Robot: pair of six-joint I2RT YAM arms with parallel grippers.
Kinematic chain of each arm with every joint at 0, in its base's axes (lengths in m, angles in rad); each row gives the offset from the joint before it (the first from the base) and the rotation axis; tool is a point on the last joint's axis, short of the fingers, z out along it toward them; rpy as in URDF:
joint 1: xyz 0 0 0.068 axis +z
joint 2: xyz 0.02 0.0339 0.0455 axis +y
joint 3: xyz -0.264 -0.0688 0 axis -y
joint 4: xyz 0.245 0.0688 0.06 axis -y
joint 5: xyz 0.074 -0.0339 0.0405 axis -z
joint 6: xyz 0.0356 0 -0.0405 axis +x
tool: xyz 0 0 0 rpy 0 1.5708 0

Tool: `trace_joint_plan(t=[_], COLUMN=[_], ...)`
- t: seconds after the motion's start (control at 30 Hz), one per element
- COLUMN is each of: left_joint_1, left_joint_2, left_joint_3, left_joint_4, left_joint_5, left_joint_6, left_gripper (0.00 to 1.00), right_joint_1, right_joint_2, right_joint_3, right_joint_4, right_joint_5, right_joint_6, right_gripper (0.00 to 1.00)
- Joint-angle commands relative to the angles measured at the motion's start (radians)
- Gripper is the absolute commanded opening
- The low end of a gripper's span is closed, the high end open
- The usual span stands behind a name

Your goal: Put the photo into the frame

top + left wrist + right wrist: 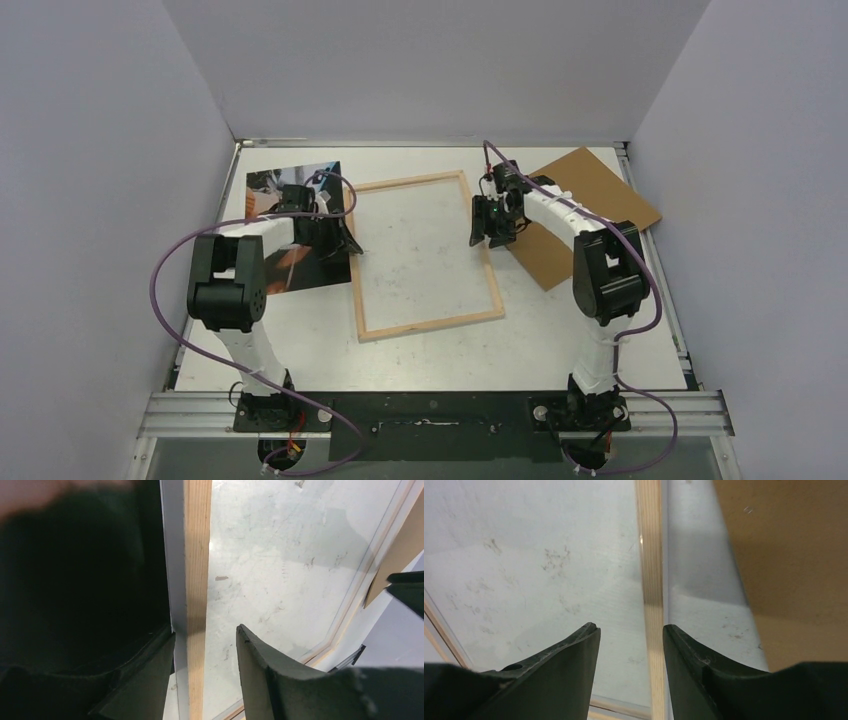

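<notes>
wood back up, the frame lies flat between my two grippers. my left gripper stands spread over its left rail, a finger on either side, nothing clamped. my right gripper straddles the opposite rail the same way, with a gap showing only on the inner side of the wood. the photo lies picture up just outside the left fingers. the brown backing board lies just outside the right fingers, apart from the rail.
</notes>
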Motion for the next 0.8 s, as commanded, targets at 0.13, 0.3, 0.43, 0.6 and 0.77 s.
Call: trace_joint_plan(t=[0.13, 0.3, 0.43, 0.6, 0.77], left_joint_1=[0.032, 0.040, 0.042, 0.042, 0.043], left_joint_2=[0.033, 0.092, 0.142, 0.182, 0.210], left_joint_3=[0.194, 0.258, 0.302, 0.338, 0.351], left_joint_4=[-0.094, -0.091, -0.098, -0.111, -0.113], left_joint_5=[-0.062, -0.065, -0.069, -0.071, -0.071], left_joint_6=[0.073, 0.053, 0.037, 0.034, 0.031], left_gripper=[0.50, 0.53, 0.53, 0.53, 0.53], right_joint_1=[-0.004, -0.008, -0.011, -0.015, -0.015], right_joint_2=[0.078, 0.195, 0.273, 0.327, 0.359], right_joint_3=[0.201, 0.317, 0.387, 0.426, 0.446], right_joint_4=[0.178, 0.279, 0.323, 0.366, 0.378], right_joint_5=[0.167, 0.194, 0.217, 0.255, 0.282], right_joint_6=[0.060, 0.074, 0.076, 0.074, 0.065], right_gripper=[0.48, 0.45, 0.31, 0.22, 0.21])
